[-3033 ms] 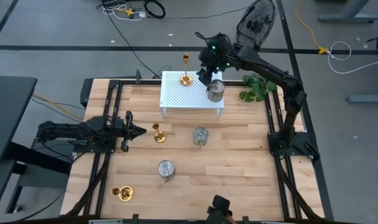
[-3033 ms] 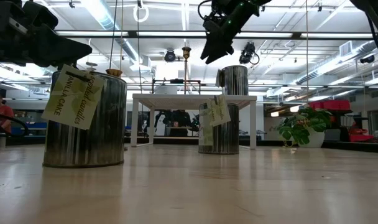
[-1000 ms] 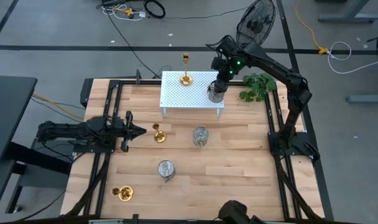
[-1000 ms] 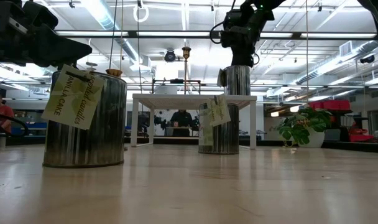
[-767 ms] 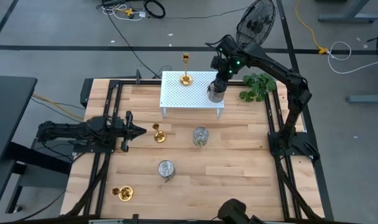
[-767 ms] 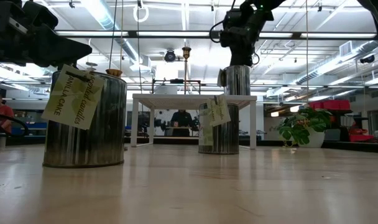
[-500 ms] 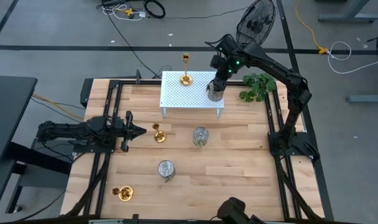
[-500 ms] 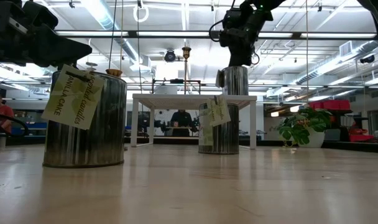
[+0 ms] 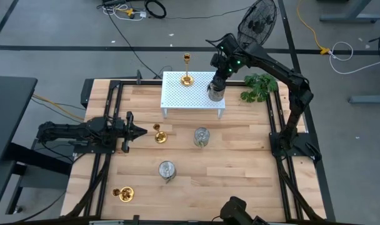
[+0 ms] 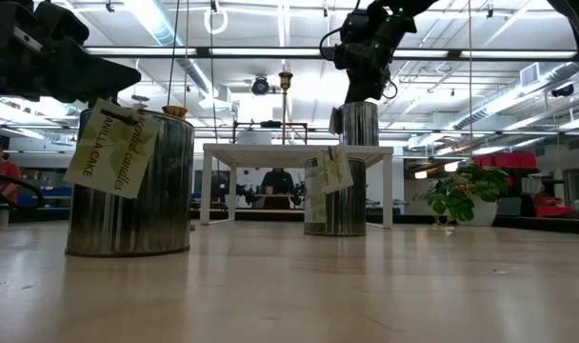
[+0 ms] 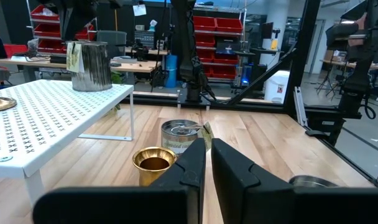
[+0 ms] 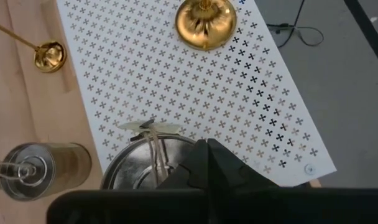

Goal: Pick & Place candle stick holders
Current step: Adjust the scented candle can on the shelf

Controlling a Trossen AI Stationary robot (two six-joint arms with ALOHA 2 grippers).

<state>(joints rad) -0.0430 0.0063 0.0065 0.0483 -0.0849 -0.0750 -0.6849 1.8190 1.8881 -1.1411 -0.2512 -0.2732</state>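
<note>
Two closed grippers, right gripper (image 9: 215,80) above silver holder (image 9: 215,92) on rack (image 9: 184,95), left gripper (image 9: 142,132) idle

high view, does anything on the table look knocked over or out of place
One gold holder near the table's front left corner stands upright, as does the gold one on the white rack. The silver cans look upright. Nothing looks spilled or damaged.

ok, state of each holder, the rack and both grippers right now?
White perforated rack: upright, carrying two holders.
Gold slim-stemmed holder on rack: upright.
Squat silver can-like holder on rack: upright.
Two silver cans on table: upright.
Right gripper: shut, over rack can.
Left gripper: shut, empty.
</note>
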